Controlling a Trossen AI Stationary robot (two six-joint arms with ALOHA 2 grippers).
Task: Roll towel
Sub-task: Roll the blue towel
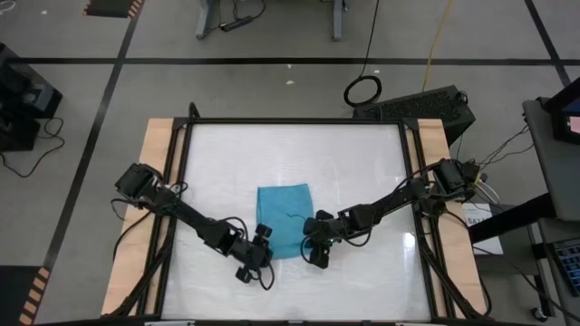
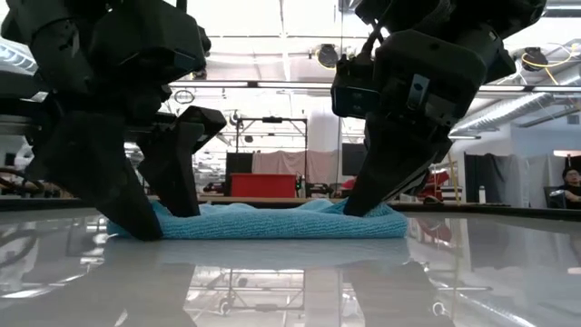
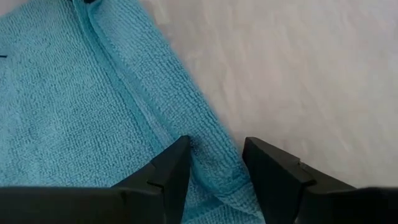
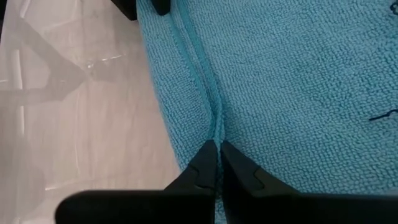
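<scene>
The teal towel [image 1: 283,217] lies flat on the white table [image 1: 362,163], with its near edge turned up into a narrow ridge. My left gripper [image 3: 214,165] stands open at the towel's near left corner. One finger is over the cloth, the other at the outer side of the ridge. My right gripper [image 4: 217,149] is shut on the ridge near the towel's near right corner. The low view shows both grippers down at the cloth, the left gripper [image 2: 163,218] open and the right gripper [image 2: 359,209] shut. My left gripper straddles the raised near edge [image 3: 214,146]; whether its fingertips touch the cloth I cannot tell. My right gripper pinches the raised ridge of the near edge [image 4: 215,127] between its two fingertips, slanting down from above and in line with the ridge. The rest of the towel lies flat on the table.
A black frame [image 1: 299,120] and wooden side boards [image 1: 159,154] border the white tabletop. Bare table surface lies all around the towel. Beyond the table are floor cables and a black case [image 1: 426,104].
</scene>
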